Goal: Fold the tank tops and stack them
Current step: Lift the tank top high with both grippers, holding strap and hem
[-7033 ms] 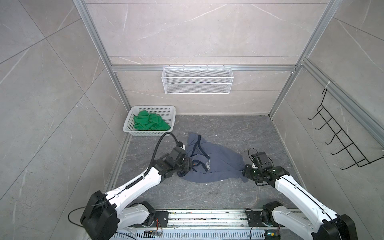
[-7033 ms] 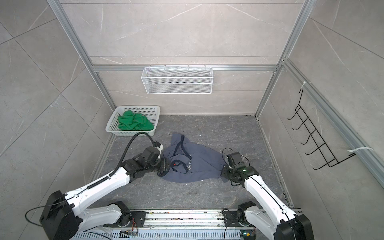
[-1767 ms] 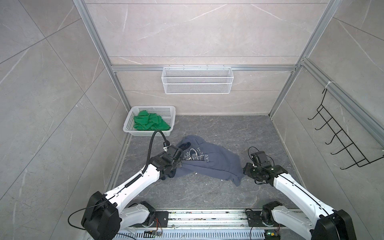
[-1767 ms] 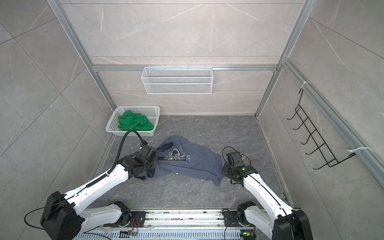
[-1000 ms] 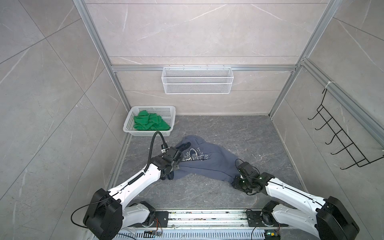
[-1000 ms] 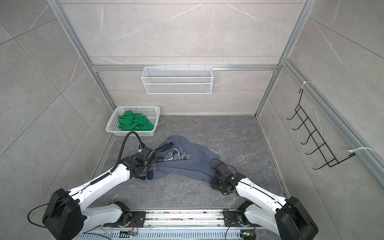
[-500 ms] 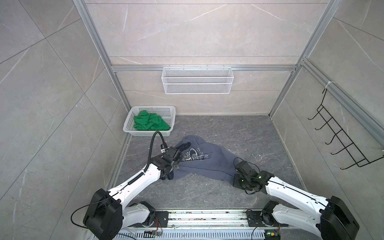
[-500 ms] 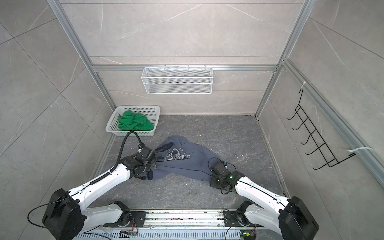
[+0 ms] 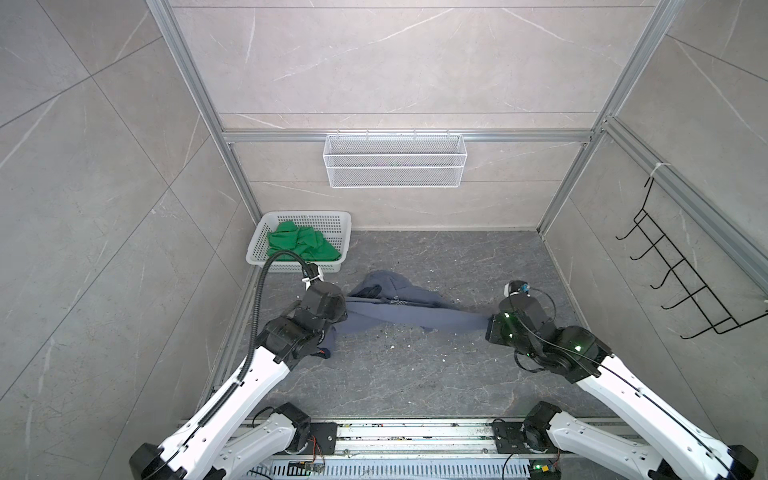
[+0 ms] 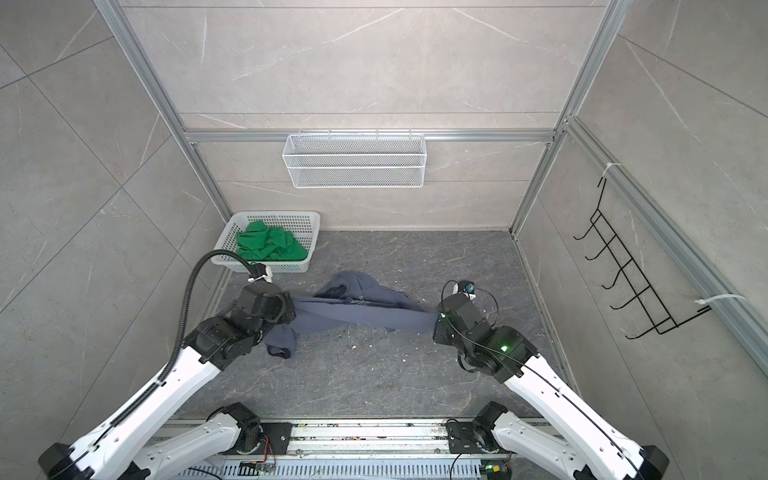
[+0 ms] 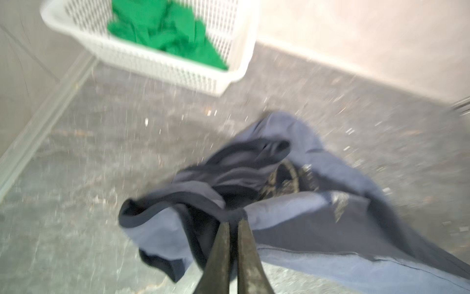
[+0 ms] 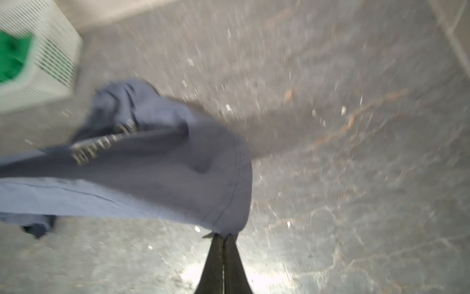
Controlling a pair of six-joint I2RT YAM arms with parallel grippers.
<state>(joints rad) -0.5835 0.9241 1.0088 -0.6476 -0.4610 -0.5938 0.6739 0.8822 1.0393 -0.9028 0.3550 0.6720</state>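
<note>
Slate-blue tank top (image 9: 409, 319) stretched between the two arms over the grey stone-patterned tabletop (image 9: 415, 374). The left gripper (image 11: 234, 222) has its fingers drawn in to a narrow gap, pinching a bunched fold of the blue cloth close to the dark trim. The right gripper (image 12: 223, 235) has its fingers pressed together on the hemmed corner at the opposite end. In both top views the garment forms a taut band from one wrist to the other. A crumpled mound of cloth lies on the side toward the back wall, and a loose dark-edged flap hangs beside the left arm. Whether the middle of the band touches the tabletop cannot be told. The white lettering (image 12: 98, 149) appears, blurred, in the right wrist view. The green tank top (image 9: 301, 246) lies crumpled inside the white perforated basket (image 9: 307, 215) in the back left corner, well apart from both grippers. A white wire mesh shelf (image 9: 395, 166) hangs on the back wall
</note>
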